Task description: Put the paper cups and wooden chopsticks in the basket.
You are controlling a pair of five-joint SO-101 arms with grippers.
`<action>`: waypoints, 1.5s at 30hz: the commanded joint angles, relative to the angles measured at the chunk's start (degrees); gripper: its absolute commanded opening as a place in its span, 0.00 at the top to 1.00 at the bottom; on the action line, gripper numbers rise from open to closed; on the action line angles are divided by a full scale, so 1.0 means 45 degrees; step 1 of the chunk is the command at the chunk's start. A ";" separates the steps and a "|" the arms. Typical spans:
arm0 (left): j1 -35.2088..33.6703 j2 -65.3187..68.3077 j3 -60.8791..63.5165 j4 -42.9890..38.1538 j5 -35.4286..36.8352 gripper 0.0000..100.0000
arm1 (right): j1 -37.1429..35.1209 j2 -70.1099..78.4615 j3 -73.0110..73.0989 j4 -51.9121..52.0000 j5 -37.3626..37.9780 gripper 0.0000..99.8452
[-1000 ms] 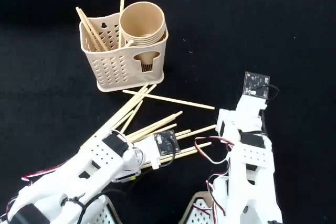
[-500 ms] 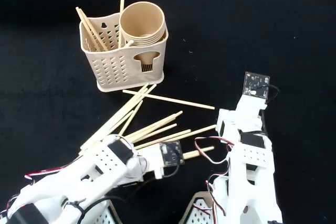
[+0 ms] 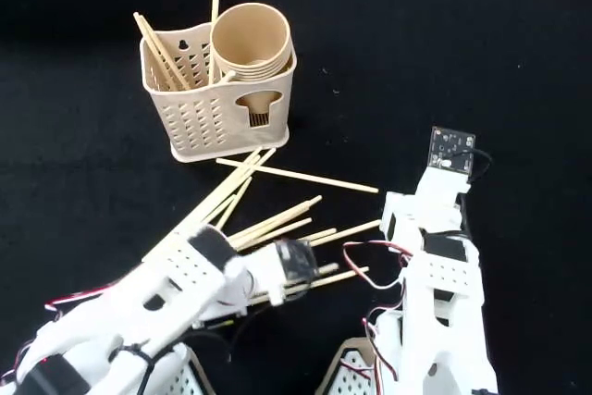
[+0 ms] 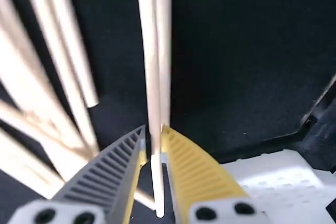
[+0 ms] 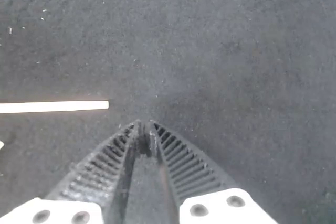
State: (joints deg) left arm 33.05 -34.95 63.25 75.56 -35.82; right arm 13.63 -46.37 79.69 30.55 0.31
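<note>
Swung back toward 11 o'clock since half a second ago, the left gripper is clamped tight on a single wooden chopstick, whose long axis points to about 3 o'clock in the high view. The right gripper hangs closed and empty over the black cloth. Beyond the loose chopsticks, the basket, already holding paper cups, lies at 12 o'clock from the left gripper, the nearer arm.
</note>
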 commanded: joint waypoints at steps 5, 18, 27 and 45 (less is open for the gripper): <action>-0.0928 -0.0137 -0.0576 0.0117 -0.0664 0.96 | -0.0156 -0.0166 -0.0068 -0.0274 0.0000 0.99; 0.1319 0.0000 -0.0557 -0.3419 0.2325 0.96 | -0.0156 -0.0166 -0.0068 -0.0274 0.0000 0.99; 0.1319 0.0000 -0.0029 -0.3614 0.2364 0.78 | -0.0156 -0.0166 -0.0068 -0.0274 0.0000 0.99; 0.0811 -0.0039 0.1651 -0.3731 0.2286 0.79 | -0.0156 -0.0166 -0.0068 -0.0274 0.0000 0.99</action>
State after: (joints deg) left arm 38.15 -35.38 70.90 59.30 -25.36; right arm 13.71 -46.37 79.69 30.55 0.31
